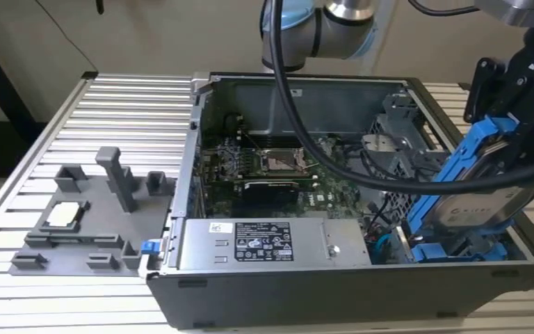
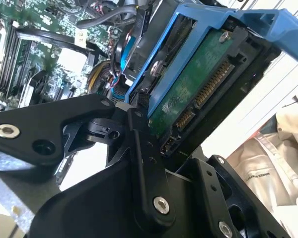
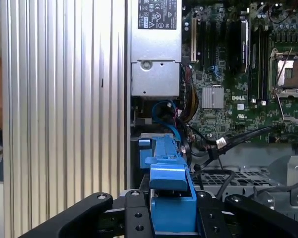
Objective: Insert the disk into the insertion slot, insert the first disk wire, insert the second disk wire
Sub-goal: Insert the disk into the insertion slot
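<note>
pincer (image 1: 514,142) | pinching the disk (image 1: 471,202) | disk tilted, slanting down from pincer into computer case (image 1: 341,285)

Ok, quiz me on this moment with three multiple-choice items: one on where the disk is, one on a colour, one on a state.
1. Where is the disk?
A) seated flat inside the case
B) in the claw, over the computer case's end at the exterior view's right
C) outside the case, at the exterior view's left

2. What colour is the disk's carrier frame?
A) red
B) yellow
C) blue

3. How does the disk sit?
A) steeply tilted, lower end down toward the case
B) lying flat, label up
C) level, label facing down

Answers: 1 B, the first wrist view shows the claw clamped on the frame. 2 C, the frame is bright blue in every view. 3 A, it slants clearly in the exterior view.
</note>
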Tool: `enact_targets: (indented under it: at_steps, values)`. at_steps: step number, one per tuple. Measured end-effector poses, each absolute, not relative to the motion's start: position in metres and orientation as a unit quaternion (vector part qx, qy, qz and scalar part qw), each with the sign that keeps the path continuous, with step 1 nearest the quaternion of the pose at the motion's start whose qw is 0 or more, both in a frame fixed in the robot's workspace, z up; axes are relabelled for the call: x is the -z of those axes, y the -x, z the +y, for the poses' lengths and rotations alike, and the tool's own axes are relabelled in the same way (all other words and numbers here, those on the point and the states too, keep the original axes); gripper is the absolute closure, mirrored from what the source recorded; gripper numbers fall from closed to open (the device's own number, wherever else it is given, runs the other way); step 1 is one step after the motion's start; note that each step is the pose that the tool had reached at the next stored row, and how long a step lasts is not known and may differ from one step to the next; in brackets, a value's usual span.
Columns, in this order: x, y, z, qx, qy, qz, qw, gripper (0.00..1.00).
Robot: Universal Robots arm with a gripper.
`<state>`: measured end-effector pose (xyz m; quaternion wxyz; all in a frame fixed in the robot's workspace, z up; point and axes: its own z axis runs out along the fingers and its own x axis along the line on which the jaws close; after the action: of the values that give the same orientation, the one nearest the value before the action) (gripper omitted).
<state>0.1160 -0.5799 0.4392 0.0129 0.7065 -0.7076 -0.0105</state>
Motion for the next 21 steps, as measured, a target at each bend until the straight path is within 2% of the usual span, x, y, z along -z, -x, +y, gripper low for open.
enact_targets:
  at_steps: [21]
  values:
    - [-0.424,-0.12,-0.579,0.011,-0.708,-0.706,0.012,0.67]
